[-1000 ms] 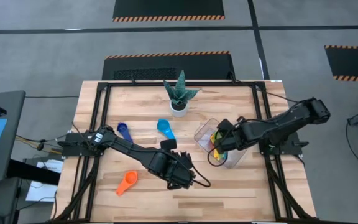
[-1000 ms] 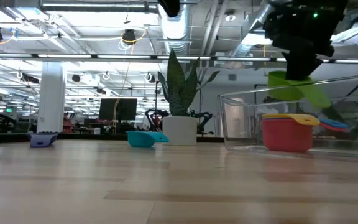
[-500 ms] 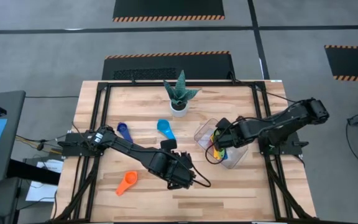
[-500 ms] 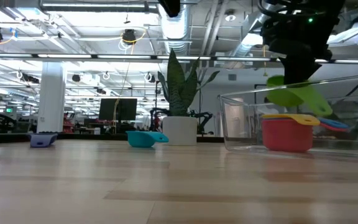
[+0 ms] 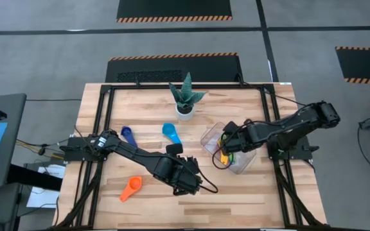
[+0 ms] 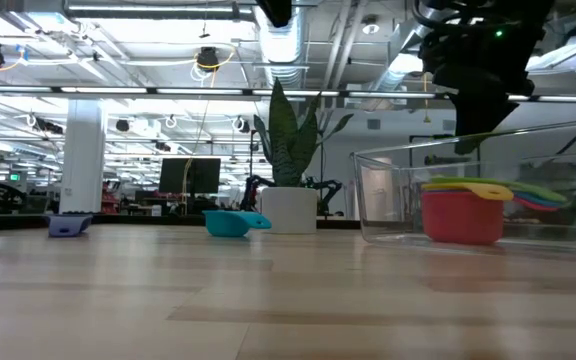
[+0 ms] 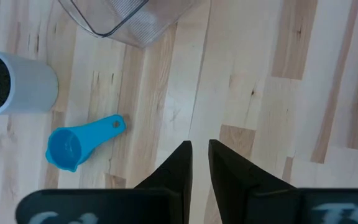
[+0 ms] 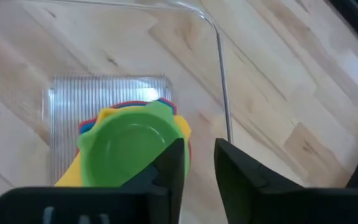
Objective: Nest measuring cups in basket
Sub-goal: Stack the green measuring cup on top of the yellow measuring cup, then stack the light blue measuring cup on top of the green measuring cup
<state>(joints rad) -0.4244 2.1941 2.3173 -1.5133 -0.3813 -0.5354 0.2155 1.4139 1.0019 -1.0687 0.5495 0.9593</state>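
The basket (image 5: pixel 227 151) was seen right of centre in the high view, on the table (image 5: pixel 249 192). Inside it a stack of cups was nested: the green cup (image 8: pixel 131 147) on top, the yellow cup (image 8: pixel 180 126) under it, a red cup (image 6: pixel 461 216) at the bottom in the low view, and a blue rim beside them. The right gripper (image 8: pixel 194 163) was held just above the stack, its fingers parted with a narrow gap and nothing clamped between them.

Three cups were left out on the table: a dark blue cup (image 5: pixel 128 135) left of centre, a light blue cup (image 5: pixel 170 133) near the middle, and an orange cup (image 5: pixel 131 188) at lower left. A plant pot (image 5: pixel 185 111) stood at upper centre.

The left gripper (image 7: pixel 197 152) was kept over bare wood at lower centre, its fingers close together and empty.
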